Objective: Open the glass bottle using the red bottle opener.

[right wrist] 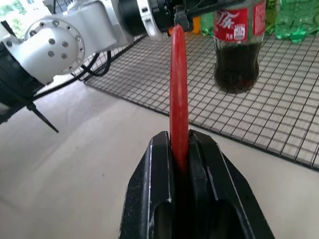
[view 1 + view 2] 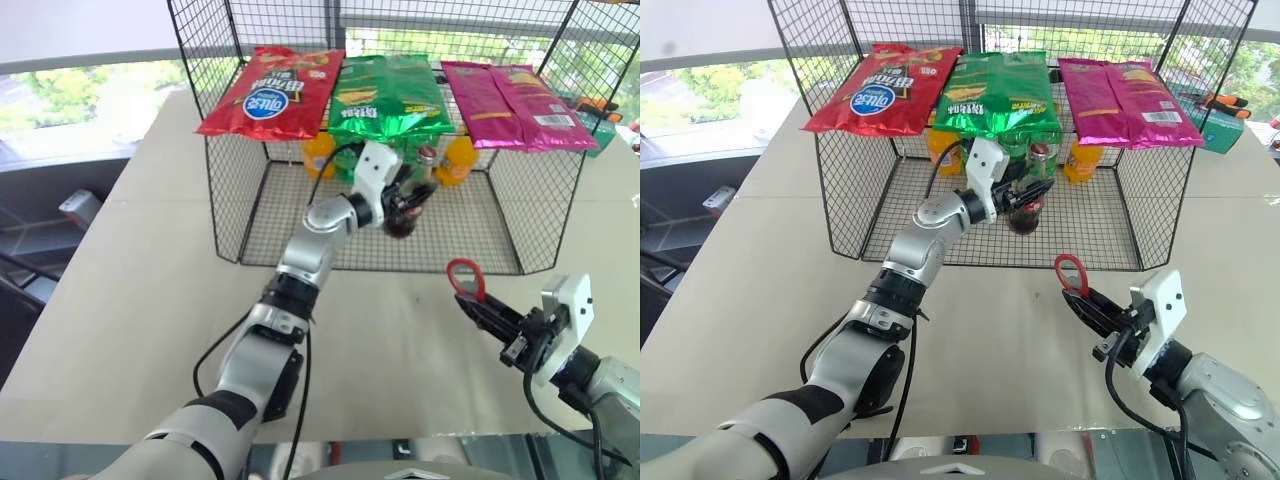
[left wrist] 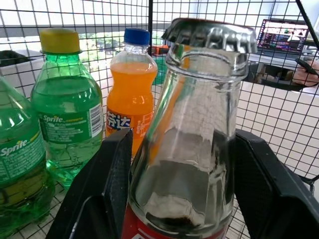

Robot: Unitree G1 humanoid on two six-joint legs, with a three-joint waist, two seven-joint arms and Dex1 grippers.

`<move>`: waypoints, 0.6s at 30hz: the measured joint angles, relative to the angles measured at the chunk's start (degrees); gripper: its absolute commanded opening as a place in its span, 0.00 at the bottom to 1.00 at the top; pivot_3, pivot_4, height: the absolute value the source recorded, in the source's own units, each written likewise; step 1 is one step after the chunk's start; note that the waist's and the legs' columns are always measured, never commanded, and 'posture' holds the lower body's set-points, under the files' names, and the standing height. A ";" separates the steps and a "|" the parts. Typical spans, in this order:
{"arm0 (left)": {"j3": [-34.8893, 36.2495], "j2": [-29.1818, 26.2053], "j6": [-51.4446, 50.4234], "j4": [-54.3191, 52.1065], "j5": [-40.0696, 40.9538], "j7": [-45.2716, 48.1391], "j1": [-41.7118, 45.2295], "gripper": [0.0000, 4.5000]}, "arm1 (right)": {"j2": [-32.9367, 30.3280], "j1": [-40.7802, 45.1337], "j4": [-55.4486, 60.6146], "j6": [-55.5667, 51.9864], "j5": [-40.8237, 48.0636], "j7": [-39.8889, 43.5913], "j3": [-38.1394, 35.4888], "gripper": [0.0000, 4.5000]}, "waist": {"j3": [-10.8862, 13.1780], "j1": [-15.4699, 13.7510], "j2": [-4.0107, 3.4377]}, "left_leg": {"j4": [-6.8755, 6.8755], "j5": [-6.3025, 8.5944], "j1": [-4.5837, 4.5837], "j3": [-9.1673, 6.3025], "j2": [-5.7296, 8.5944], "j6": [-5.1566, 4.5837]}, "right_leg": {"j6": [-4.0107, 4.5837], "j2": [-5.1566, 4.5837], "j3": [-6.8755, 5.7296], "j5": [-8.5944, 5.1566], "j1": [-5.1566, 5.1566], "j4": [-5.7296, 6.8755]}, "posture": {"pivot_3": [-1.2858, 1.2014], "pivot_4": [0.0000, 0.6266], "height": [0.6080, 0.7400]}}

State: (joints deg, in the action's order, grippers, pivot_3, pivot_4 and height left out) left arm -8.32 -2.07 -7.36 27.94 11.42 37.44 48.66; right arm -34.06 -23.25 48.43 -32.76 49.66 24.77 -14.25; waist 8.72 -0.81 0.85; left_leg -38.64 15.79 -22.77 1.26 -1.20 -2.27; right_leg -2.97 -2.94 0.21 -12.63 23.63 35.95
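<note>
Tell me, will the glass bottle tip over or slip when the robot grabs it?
It might tip: the glass bottle is tall with a narrow neck and stands on wire mesh. The dark drink sits low down, which probably steadies it. Smooth glass could slip between the left tool's black fingers.

The left arm reaches forward into the wire cage, its tool [image 2: 408,203] level, one black finger [image 3: 107,184] on each side of the glass bottle [image 3: 192,144] (whether they press the glass I cannot tell). The right arm is drawn in low on the right, elbow bent; its tool [image 2: 1087,305] is clamped on the red bottle opener [image 2: 1070,271], ring end upward.
</note>
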 measured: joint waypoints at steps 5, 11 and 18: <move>-0.23 -3.88 -3.15 -11.64 4.16 7.17 -7.61 0.50 | 0.32 -0.41 -0.13 0.58 -0.75 0.79 0.26 0.00 | 0.00 0.31 -0.03 | 0.01 0.00 0.02 0.03 -0.07 0.00 | 0.01 0.02 0.06 0.00 0.04 0.02 | 0.52 0.24 1.00; -0.07 -11.51 -12.28 -29.39 12.43 15.08 -14.26 0.50 | -0.02 0.44 -1.28 0.59 -0.80 2.02 0.08 0.00 | -0.03 0.04 -0.08 | -0.01 0.00 0.06 0.04 -0.08 0.01 | 0.01 -0.01 0.06 0.00 0.02 0.10 | 0.52 0.24 1.00; -0.07 -19.58 -14.39 -38.44 15.44 19.98 -25.43 0.50 | -1.33 3.05 -1.81 -0.55 0.02 2.25 0.09 0.00 | -0.05 0.15 -0.12 | -0.02 -0.01 0.21 0.07 -0.06 0.01 | 0.05 0.03 0.13 -0.03 0.02 0.29 | 0.52 0.24 1.00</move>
State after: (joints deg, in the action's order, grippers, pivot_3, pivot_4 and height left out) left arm -8.39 -21.65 -21.76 -10.50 26.86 57.41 23.23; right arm -35.39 -20.20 46.63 -33.32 49.68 27.03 -14.15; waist 8.66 -0.67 0.74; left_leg -38.66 15.78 -22.56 1.33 -1.26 -2.26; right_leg -2.92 -2.91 0.34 -12.66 23.65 36.24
